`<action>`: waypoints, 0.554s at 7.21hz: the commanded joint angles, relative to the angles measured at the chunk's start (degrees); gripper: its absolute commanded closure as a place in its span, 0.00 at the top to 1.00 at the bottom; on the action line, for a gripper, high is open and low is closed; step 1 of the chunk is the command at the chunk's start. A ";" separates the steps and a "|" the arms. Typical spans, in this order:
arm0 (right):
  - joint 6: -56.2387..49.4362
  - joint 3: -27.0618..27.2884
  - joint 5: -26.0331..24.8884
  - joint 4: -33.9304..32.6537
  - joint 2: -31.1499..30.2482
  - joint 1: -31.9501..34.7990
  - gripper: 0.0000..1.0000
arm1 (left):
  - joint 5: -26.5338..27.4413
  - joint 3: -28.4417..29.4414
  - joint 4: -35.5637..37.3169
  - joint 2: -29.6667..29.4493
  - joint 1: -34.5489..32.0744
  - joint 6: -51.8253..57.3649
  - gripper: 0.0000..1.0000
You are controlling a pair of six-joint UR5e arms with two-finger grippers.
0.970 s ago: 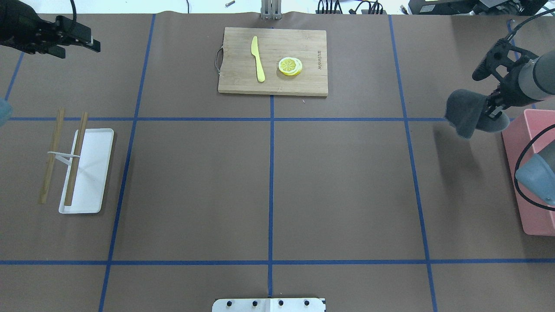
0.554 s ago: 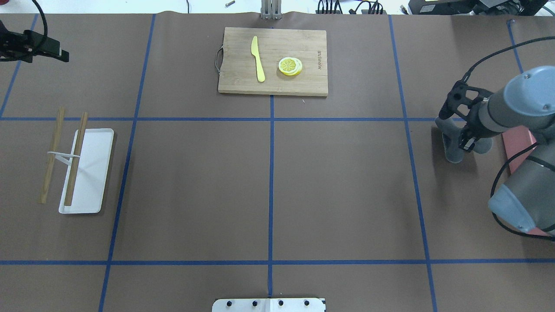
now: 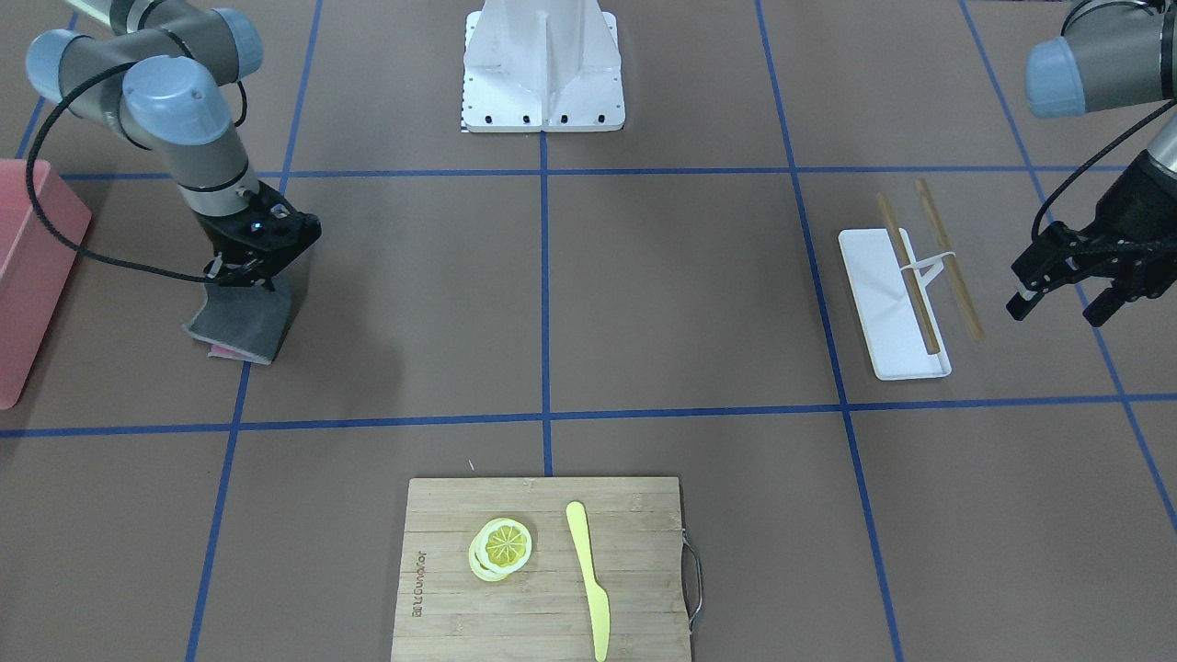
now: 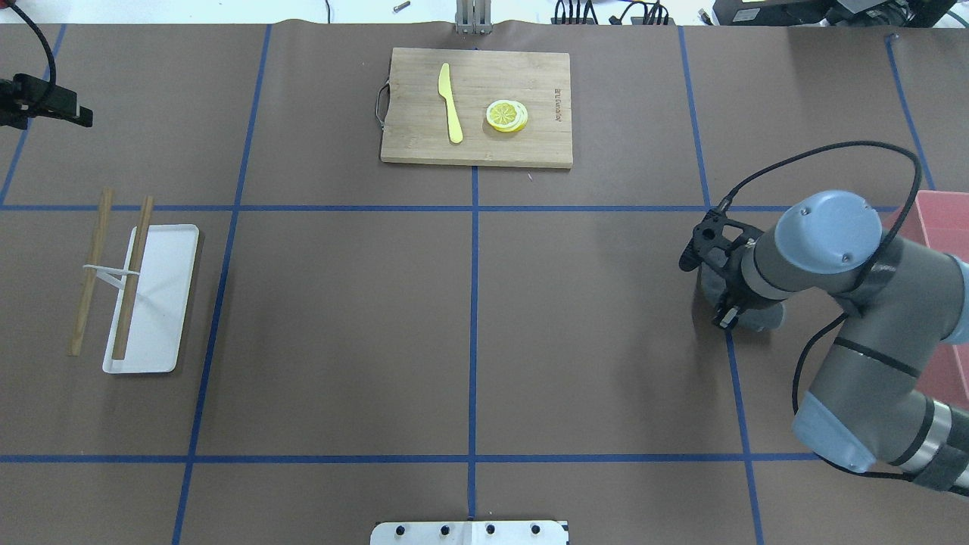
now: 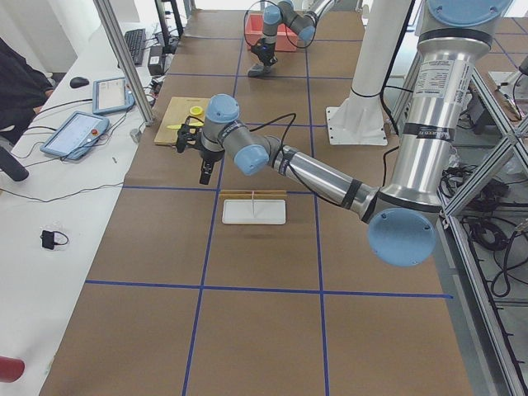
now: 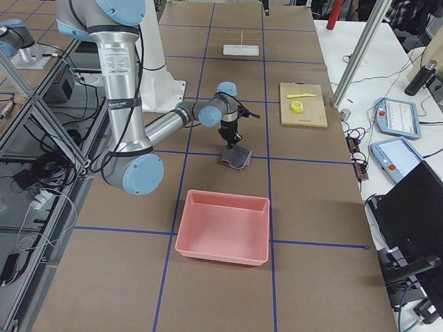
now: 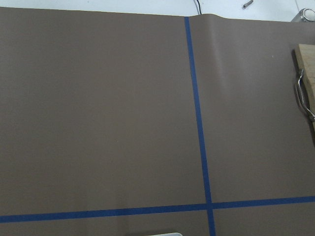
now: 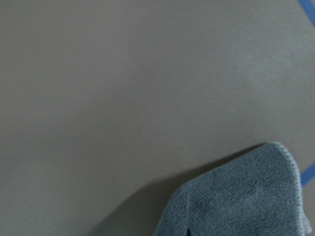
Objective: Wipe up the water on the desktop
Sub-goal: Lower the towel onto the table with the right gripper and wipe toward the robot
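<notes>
Cloth [image 3: 241, 324], grey, terry-like: judged light, limp and absorbent, likely to fold and drag rather than push. You hold it by its upper edge in the right pincer [image 3: 243, 276], closed on it, with the lower part resting on the bench [image 4: 590, 341] beside a blue tape line [image 4: 738, 409]. No water can be made out. Left pincer [image 3: 1057, 308] hangs wide and empty, past the white tray [image 4: 155, 303] and wooden sticks [image 4: 91, 272]. Pink bin [image 6: 223, 227] is near. Cutting board [image 4: 477, 106], knife [image 4: 450, 102] and lemon slices [image 4: 506, 115] are well apart. You should meet no obstacle.

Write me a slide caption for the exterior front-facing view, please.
Right pincer holds a folded grey cloth on the brown, blue-taped desktop; left pincer hovers open.
</notes>
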 commanded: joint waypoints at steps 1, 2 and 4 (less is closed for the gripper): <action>12.32 3.61 0.55 -0.12 2.07 -6.65 0.00 | 2.21 0.22 -0.04 0.23 0.04 0.00 0.98; 16.90 5.28 0.46 -0.20 2.25 -9.20 0.00 | 2.21 0.22 -0.04 0.23 0.13 0.00 0.98; 23.61 5.74 -0.59 -0.03 2.69 -12.04 0.00 | 2.12 0.14 0.04 0.15 0.13 -0.35 0.98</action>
